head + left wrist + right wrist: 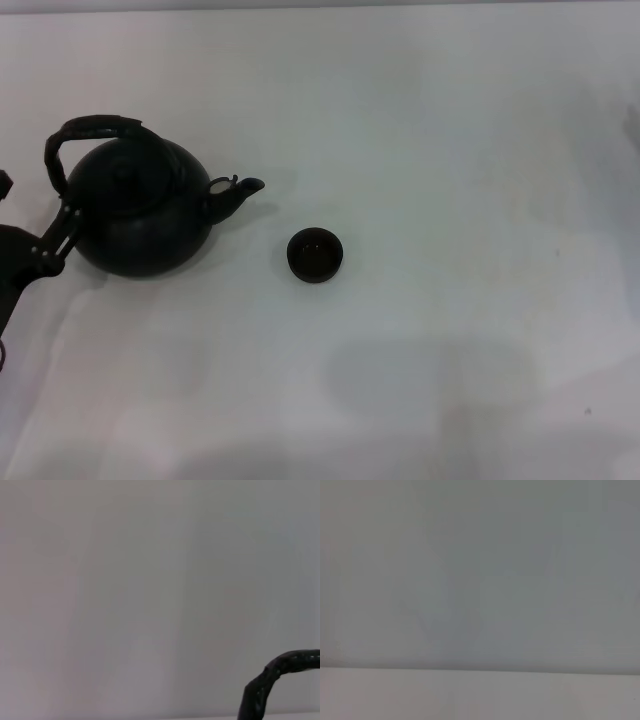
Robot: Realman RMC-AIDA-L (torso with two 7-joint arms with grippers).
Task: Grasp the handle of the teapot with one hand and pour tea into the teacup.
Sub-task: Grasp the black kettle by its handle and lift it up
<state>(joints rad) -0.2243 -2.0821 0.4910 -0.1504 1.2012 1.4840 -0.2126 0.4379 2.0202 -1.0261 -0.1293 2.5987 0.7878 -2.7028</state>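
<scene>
The round black teapot (140, 215) stands on the white table at the left, its short spout (240, 190) pointing right toward the teacup (315, 255). The teacup is a tiny dark cup standing apart from the pot, a little nearer to me. The arched handle (85, 135) rises over the lid and leans to the pot's left; a piece of the handle (272, 677) also shows in the left wrist view. My left gripper (35, 212) reaches in from the left edge, open, one finger (60, 235) against the pot's left flank below the handle's foot. It holds nothing. My right gripper is out of view.
The white table (450, 150) stretches bare to the right of the cup and toward the back. A faint shadow lies on the table in front of the cup. The right wrist view holds only a pale wall and the table top (480, 695).
</scene>
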